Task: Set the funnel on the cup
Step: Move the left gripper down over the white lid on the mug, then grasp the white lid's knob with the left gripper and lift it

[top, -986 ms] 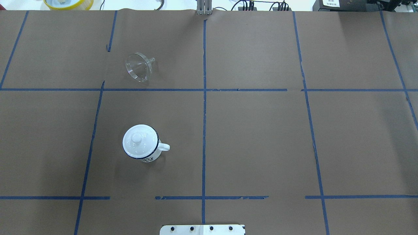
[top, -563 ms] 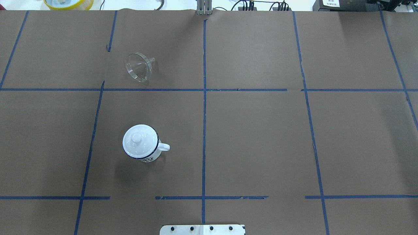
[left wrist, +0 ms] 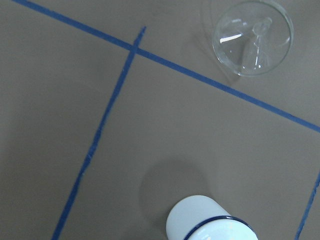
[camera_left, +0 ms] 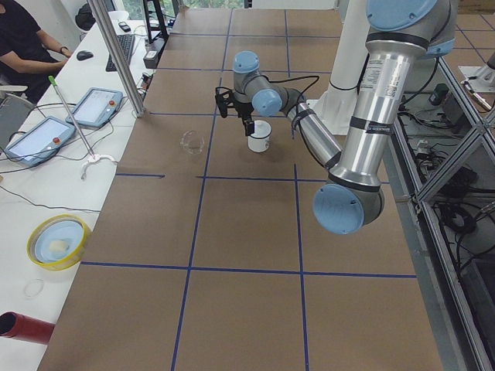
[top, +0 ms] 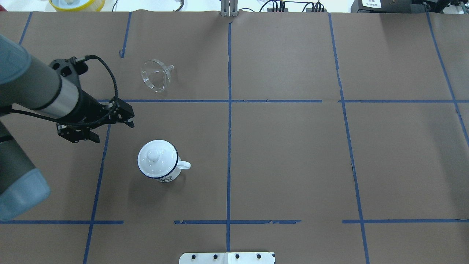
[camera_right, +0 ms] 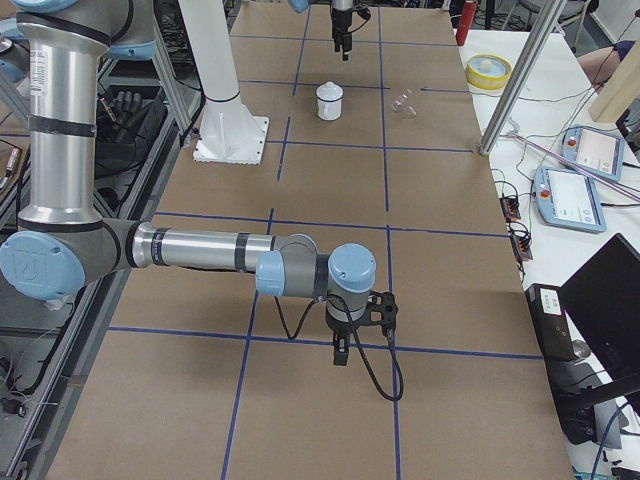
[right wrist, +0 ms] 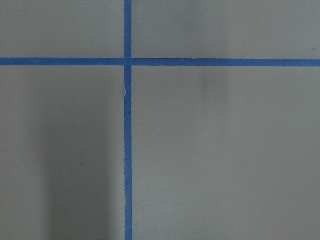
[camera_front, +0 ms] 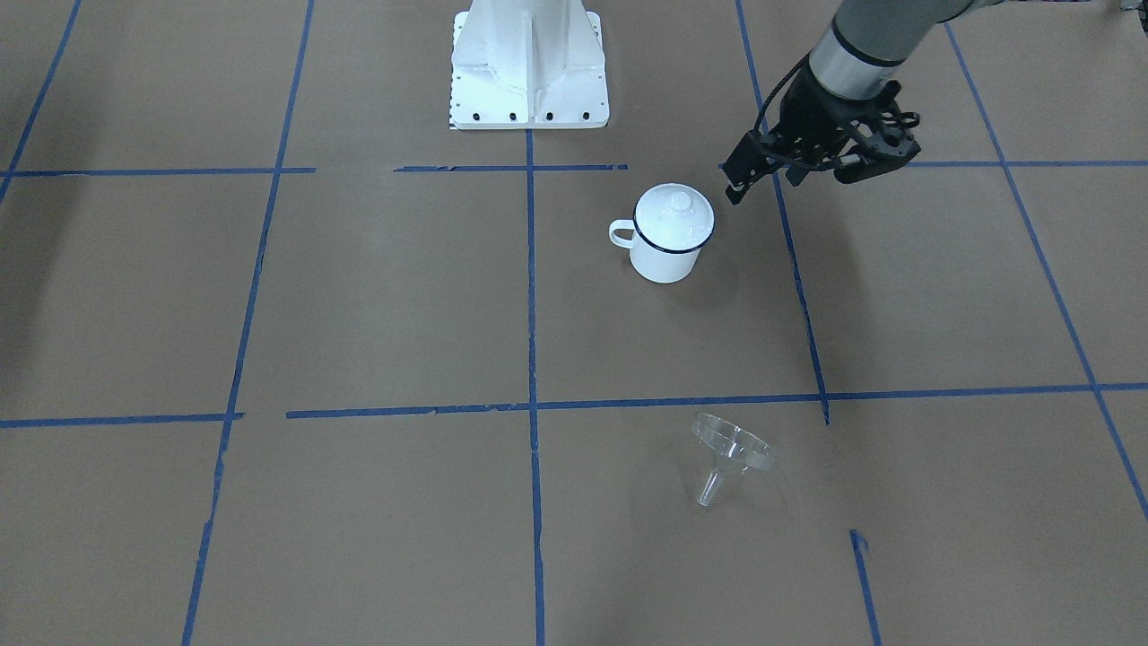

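1. The surface (top: 293, 146) is covered in matt brown paper, marked off with smooth blue tape (top: 229, 146).
2. The funnel (top: 155, 75) is clear and glossy; plastic or glass, I cannot tell.
3. The cup (camera_front: 664, 260) is glossy white enamel with a dark blue rim, and its lid (top: 157, 158) has the same shine.
4. My left arm (top: 36, 88) has a brushed-metal band between matt grey-blue shells. My left end effector (top: 128, 119) is matt black.
5. The base plate (camera_front: 529, 81) looks like smooth, white-painted metal.

Robotics lab: desk (top: 285, 154) papered brown, gridded with blue tape (top: 229, 146); two teach pendants (camera_left: 37, 139) and a seated operator (camera_left: 23, 42) at white bench (camera_left: 46, 182) beyond its far edge.
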You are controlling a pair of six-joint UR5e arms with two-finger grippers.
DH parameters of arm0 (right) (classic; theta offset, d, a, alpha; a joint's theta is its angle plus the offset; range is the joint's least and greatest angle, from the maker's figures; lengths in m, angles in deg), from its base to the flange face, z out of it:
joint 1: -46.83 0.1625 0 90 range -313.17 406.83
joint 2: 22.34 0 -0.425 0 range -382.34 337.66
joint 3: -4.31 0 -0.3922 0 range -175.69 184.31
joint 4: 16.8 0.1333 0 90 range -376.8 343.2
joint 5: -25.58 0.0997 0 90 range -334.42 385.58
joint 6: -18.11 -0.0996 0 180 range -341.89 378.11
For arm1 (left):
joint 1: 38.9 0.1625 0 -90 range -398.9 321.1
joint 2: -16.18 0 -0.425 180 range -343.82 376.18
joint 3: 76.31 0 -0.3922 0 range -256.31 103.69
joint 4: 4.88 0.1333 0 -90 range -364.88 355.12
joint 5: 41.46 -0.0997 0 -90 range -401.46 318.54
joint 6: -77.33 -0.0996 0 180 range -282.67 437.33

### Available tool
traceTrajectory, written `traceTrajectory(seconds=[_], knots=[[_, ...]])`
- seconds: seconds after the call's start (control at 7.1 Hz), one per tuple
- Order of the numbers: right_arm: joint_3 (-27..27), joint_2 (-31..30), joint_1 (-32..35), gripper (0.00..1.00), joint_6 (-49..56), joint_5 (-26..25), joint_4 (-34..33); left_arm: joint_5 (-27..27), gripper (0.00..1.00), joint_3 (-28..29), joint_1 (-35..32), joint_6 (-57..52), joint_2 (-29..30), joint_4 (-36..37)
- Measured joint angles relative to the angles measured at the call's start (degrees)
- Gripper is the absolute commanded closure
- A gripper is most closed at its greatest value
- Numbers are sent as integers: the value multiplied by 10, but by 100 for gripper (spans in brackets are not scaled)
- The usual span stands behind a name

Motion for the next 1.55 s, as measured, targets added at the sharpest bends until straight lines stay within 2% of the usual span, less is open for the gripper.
traceTrajectory(seconds=[0.14, 0.42, 0.85, 1.27, 1.41, 1.55], knots=[[0, 0, 0, 0, 0, 0, 0, -29, 14, 24, 30, 8, 32, 28], [1, 0, 0, 0, 0, 0, 0, -49, 20, 49, 50, 11, 58, 42], [1, 0, 0, 0, 0, 0, 0, -51, 31, 52, 74, 40, 67, 43], [0, 0, 0, 0, 0, 0, 0, -53, 32, 54, 78, 45, 68, 42], [0, 0, 0, 0, 0, 0, 0, -53, 36, 55, 79, 45, 68, 42], [0, 0, 0, 0, 0, 0, 0, -52, 63, 58, 79, 44, 68, 42]])
